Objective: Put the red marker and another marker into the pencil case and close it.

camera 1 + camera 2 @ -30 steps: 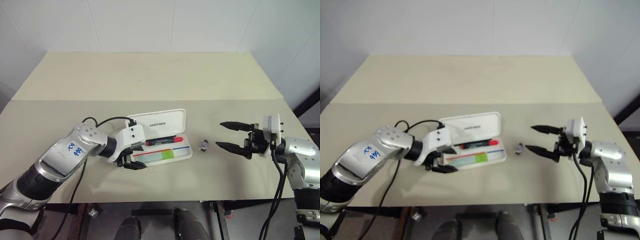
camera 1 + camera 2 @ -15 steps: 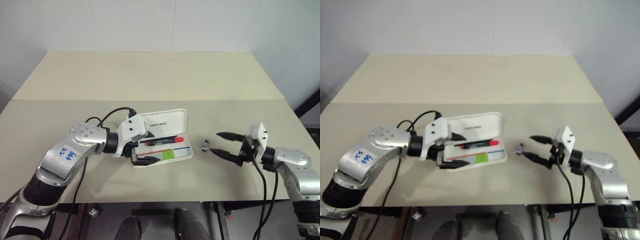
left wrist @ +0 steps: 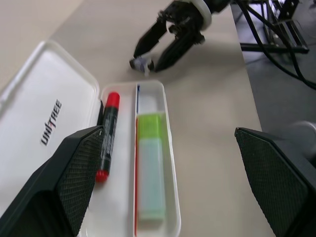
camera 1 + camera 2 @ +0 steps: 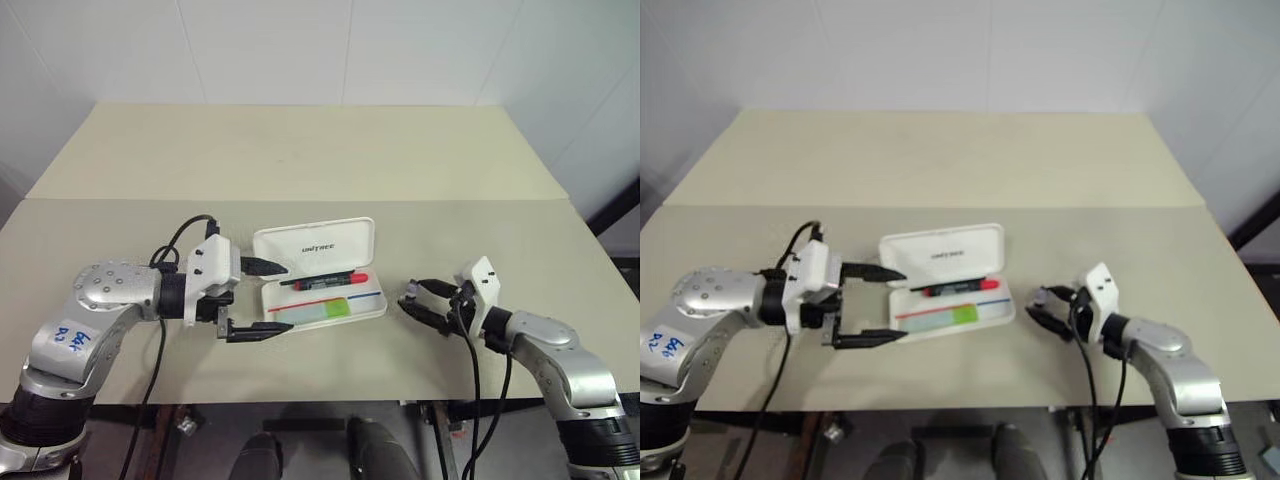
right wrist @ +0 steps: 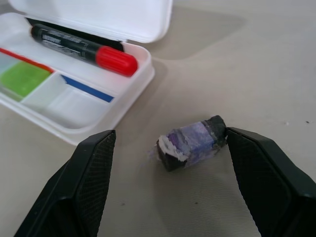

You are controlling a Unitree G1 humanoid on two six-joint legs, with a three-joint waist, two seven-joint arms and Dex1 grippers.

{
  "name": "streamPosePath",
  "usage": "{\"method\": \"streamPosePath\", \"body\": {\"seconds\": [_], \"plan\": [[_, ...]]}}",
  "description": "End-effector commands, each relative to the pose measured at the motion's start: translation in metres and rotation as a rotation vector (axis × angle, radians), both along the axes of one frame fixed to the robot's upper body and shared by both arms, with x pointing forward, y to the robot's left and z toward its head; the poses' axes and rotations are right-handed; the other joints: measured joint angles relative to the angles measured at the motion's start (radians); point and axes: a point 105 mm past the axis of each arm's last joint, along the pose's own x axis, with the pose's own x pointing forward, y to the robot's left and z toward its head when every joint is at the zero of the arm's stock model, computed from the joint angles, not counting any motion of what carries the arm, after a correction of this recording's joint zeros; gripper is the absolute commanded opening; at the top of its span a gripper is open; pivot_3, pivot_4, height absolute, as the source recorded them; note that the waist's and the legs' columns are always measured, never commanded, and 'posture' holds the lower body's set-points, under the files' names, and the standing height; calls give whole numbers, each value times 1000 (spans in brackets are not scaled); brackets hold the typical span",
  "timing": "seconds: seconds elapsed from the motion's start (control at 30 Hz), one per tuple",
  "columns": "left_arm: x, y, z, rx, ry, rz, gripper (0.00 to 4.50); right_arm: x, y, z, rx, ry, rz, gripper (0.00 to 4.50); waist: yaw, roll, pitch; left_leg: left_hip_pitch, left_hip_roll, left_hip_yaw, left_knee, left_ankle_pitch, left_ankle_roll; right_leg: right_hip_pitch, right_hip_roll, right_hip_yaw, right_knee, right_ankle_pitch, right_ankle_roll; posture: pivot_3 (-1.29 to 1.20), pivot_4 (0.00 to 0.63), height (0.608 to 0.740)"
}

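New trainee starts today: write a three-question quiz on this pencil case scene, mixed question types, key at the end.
1. True or false: the pencil case lid is shut.
2. Which compartment holds the green-capped highlighter? A) same as the red marker B) the one beside it, across the divider C) none, it lies on the table
3. What small thing lies between the right claw fingers?

Key:
1. False, it stands open.
2. B.
3. A small dark grey and purple bit, resting on the table, ungripped.

White pencil case, dark lettering on lid, red and blue stripes inside. Red marker: black barrel, red cap. Mint highlighter, lime-green cap. Small purple-grey bit beside case. Beige surface.
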Motion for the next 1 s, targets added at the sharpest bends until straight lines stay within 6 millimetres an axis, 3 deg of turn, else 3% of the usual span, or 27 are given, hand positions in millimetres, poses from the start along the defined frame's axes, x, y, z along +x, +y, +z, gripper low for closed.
{"method": "streamPosePath", "body": {"seconds": [0.03, 0.3, 0.47, 0.63, 0.83, 0.9, 1.0], "plan": [[-1, 9, 12, 2, -58, 12, 4491, 6, 1, 0, -11, -4, -40, 4500, 0, 0, 0, 0, 0, 0, 0, 0, 0, 0, 0, 0, 0, 0, 0, 0, 150, 740], [3, 13, 16, 8, -90, 40, 4491, 20, -10, -14, -82, 7, -127, 4500, -5, -2, -1, 1, 1, 1, 0, 0, 0, 0, 0, 0, 0, 1, 0, 0, 150, 740], [2, 11, 19, -15, -108, 42, 4500, 25, -15, -10, -93, -4, -149, 2784, -5, -3, -2, 1, 1, 2, 1, 0, 1, 1, 0, 1, -3, 4, -1, 0, 150, 740], [5, 16, 21, -43, -116, 73, 4500, 29, -17, 8, -104, -56, -110, 1121, -4, -3, -2, 0, 2, 3, 0, 0, 1, 0, 0, 1, -4, 4, -1, 0, 150, 740], [5, 20, 24, -108, -118, 89, 4500, 26, 5, 50, -62, -207, 59, 1040, -4, -1, -1, 0, 2, 4, -4, 0, 1, -2, 0, 1, -5, 4, 0, 0, 150, 740], [5, 22, 24, -123, -115, 98, 4500, 19, 21, 74, -21, -282, 169, 1040, -5, -1, -1, 0, 3, 4, -7, 0, 1, -2, 1, 1, -5, 4, 0, 0, 150, 740], [0, 22, 21, -157, -65, 73, 4500, 1, 40, 85, -42, -319, 351, 1040, -4, -1, -1, 1, 3, 4, -10, 0, 1, -3, 1, 0, -5, 7, 7, 0, 150, 740]]}}
